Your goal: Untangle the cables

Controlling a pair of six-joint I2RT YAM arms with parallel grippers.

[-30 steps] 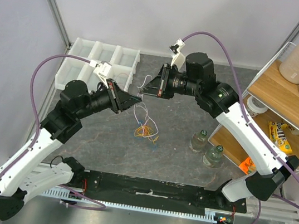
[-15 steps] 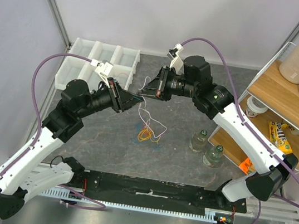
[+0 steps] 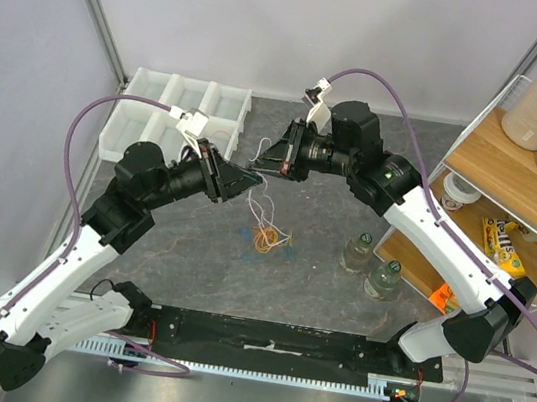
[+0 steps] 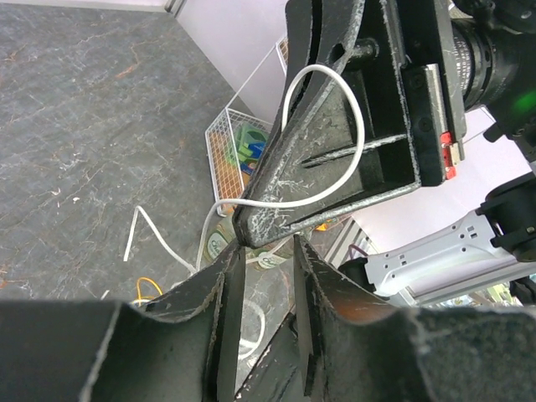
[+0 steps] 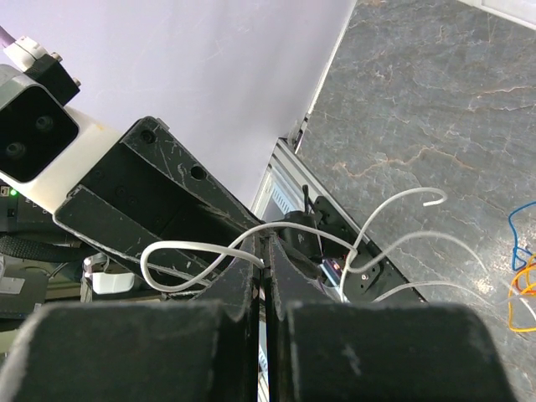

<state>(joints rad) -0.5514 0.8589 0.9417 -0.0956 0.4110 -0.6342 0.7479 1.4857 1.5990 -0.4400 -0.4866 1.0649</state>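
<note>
My right gripper (image 3: 259,166) is shut on a white cable (image 3: 263,198) above the table's middle. In the right wrist view the cable (image 5: 180,249) loops out to the left of the closed gripper (image 5: 266,251). It hangs down to a small bundle of orange and yellow cables (image 3: 265,238) lying on the table, with blue (image 5: 519,226) and orange (image 5: 526,293) strands beside it. My left gripper (image 3: 250,174) is tip to tip with the right one. In the left wrist view it (image 4: 268,247) is open with nothing between its fingers, and the white loop (image 4: 335,84) lies over the right gripper's fingers.
A white compartment tray (image 3: 176,111) stands at the back left. Two small green-capped bottles (image 3: 360,250) (image 3: 383,277) stand to the right of the bundle. A wire-and-wood shelf (image 3: 513,187) with bottles and snack packs fills the right side.
My left gripper has opened and let go of the white cable, shifting slightly right. The hanging strands have dropped and gathered closer over the bundle. The right gripper stays shut on the cable.
</note>
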